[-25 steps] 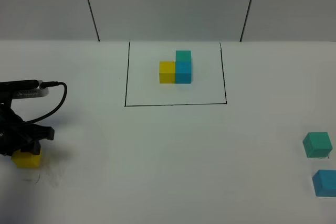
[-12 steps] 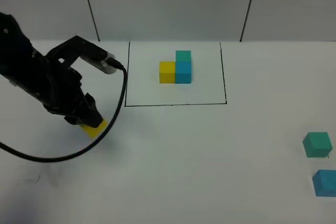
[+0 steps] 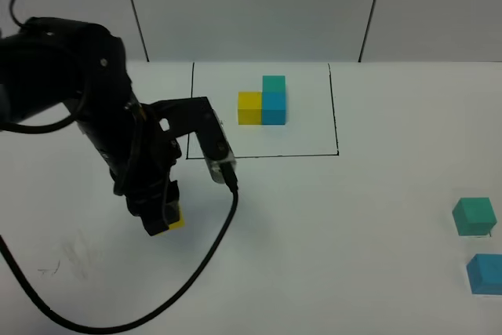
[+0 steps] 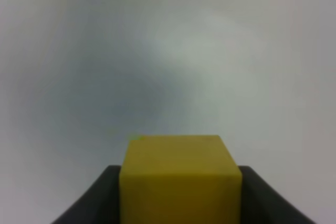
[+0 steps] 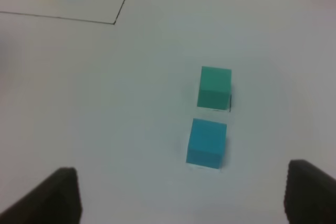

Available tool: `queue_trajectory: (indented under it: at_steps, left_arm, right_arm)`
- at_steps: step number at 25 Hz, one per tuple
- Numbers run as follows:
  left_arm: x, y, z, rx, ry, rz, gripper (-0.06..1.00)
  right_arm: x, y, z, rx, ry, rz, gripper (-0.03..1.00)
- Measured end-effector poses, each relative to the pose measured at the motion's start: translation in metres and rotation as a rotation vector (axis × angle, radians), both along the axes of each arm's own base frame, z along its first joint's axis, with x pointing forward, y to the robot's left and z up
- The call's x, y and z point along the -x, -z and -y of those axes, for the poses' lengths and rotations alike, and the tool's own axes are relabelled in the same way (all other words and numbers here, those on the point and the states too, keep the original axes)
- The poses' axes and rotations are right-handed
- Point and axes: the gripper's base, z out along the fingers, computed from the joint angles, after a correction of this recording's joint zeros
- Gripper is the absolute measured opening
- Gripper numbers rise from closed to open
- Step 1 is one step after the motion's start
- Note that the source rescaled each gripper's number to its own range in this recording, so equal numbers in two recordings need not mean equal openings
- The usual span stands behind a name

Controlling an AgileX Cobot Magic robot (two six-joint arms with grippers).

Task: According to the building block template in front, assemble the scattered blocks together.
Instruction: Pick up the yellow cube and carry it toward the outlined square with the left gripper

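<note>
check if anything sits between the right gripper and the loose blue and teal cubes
Nothing visible does. The open right gripper looks straight at the blue cube, with the teal cube just beyond it; only bare table lies between.

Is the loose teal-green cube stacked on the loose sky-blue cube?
No, the loose teal-green cube and the loose sky-blue cube both rest on the white table, with a bare gap between them.

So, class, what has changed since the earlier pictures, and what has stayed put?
The left end effector, shut on the yellow cube, carried it rightward from the table's left edge toward the centre. The template, teal cube and blue cube stayed put.
</note>
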Motion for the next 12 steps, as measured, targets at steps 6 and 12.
queue_trajectory:
  at_steps: [6,12]
  left_arm:
    - [-0.006,0.018,0.025,0.001,0.067,0.047,0.0]
    - [-0.009,0.043,0.044,0.006,0.192,0.082,0.0]
  right_arm:
    - [0.0,0.0,0.0,0.0,0.0,0.0,0.61]
    - [0.0,0.0,0.0,0.0,0.0,0.0,0.61]
